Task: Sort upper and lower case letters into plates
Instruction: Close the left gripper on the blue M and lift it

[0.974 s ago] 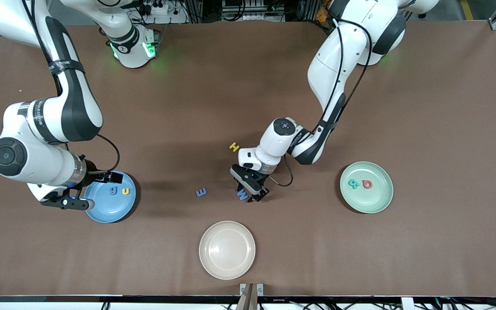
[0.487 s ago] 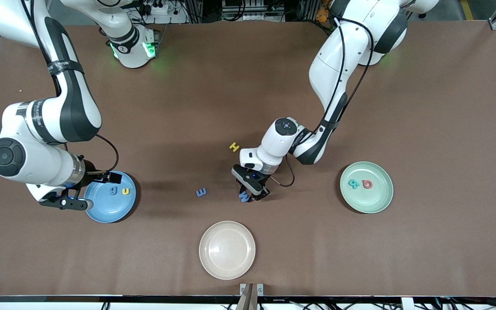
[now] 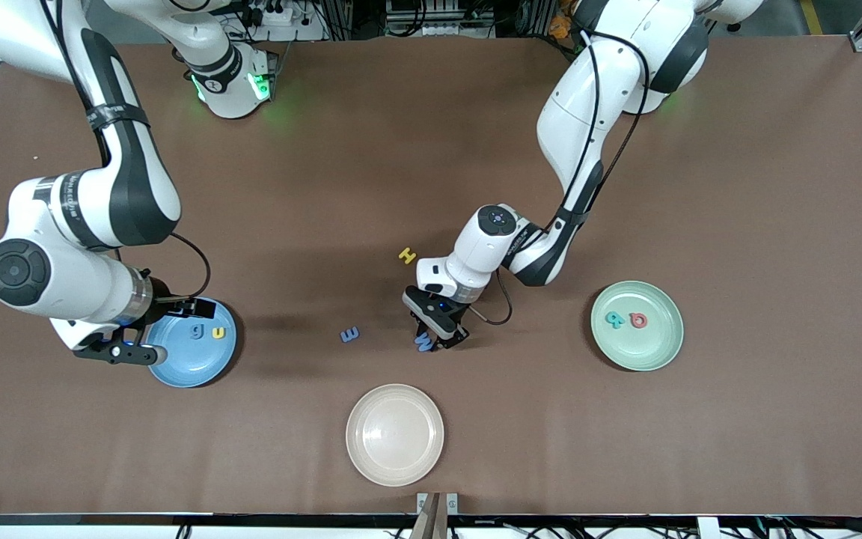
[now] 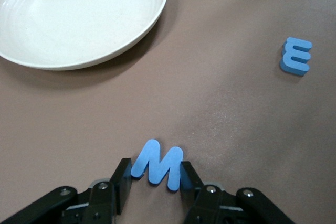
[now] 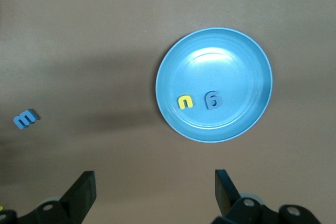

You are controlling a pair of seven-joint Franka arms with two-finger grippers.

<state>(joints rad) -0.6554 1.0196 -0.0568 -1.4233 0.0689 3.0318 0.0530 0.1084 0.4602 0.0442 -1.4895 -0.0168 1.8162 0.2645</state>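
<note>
My left gripper (image 3: pixel 432 338) is down at the middle of the table, shut on a blue letter M (image 3: pixel 423 342); in the left wrist view the M (image 4: pixel 157 161) sits pinched between both fingers (image 4: pixel 119 179). A blue letter E (image 3: pixel 349 335) lies beside it toward the right arm's end. A yellow H (image 3: pixel 407 255) lies farther from the camera. The blue plate (image 3: pixel 184 367) holds a blue g (image 3: pixel 197 329) and a yellow u (image 3: pixel 218 332). The mint green plate (image 3: pixel 640 352) holds a teal letter (image 3: pixel 615 320) and a red letter (image 3: pixel 637 320). My right gripper (image 5: pixel 155 192) hangs open and holds nothing, beside the blue plate (image 5: pixel 231 66).
A cream-white plate (image 3: pixel 394 449) with nothing in it sits near the table's front edge, nearer the camera than the M; its rim (image 4: pixel 157 9) shows in the left wrist view. The left arm's wrist (image 3: pixel 581 112) reaches over the table beside the H.
My left gripper's fingers have closed in on the blue M, which shifted slightly. The right arm has barely moved.
</note>
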